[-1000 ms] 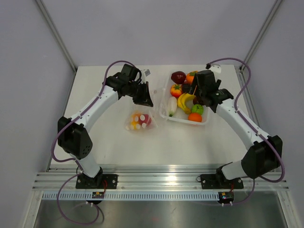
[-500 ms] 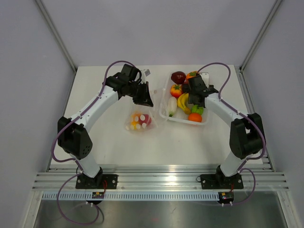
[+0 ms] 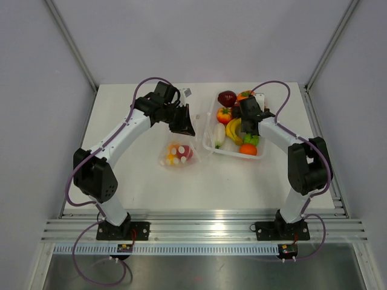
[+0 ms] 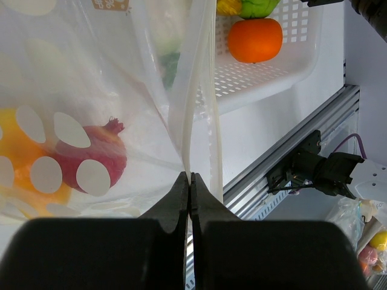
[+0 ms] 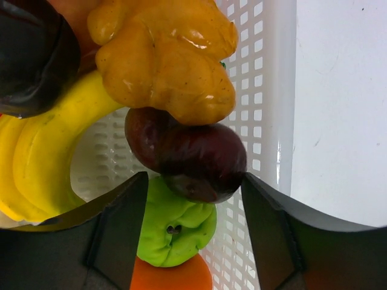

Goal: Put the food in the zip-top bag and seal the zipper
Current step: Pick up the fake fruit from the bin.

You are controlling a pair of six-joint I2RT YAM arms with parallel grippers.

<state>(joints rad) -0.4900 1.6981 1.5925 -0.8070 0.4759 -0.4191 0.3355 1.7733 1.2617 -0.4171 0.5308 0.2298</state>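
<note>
The zip-top bag (image 3: 176, 153) lies on the table with a red fruit (image 4: 91, 157) and an orange piece (image 4: 18, 163) inside. My left gripper (image 4: 190, 178) is shut on the bag's mouth edge, holding it up (image 3: 183, 124). My right gripper (image 5: 193, 187) is open, down in the white tray (image 3: 236, 152), its jaws either side of a dark purple piece (image 5: 187, 154). A green piece (image 5: 175, 232), yellow bananas (image 5: 42, 151) and an orange-yellow lumpy piece (image 5: 166, 57) lie around it. The zipper strip (image 4: 202, 90) runs up from my left fingers.
The white tray (image 4: 290, 66) stands right of the bag and also holds a dark red apple (image 3: 227, 98), a tomato (image 3: 224, 115), a white vegetable (image 3: 218, 134) and an orange (image 3: 248, 149). Metal rails (image 3: 199, 229) run along the near table edge.
My right arm has swung left and down into the tray, over the fruit. The left arm and bag have not moved.
</note>
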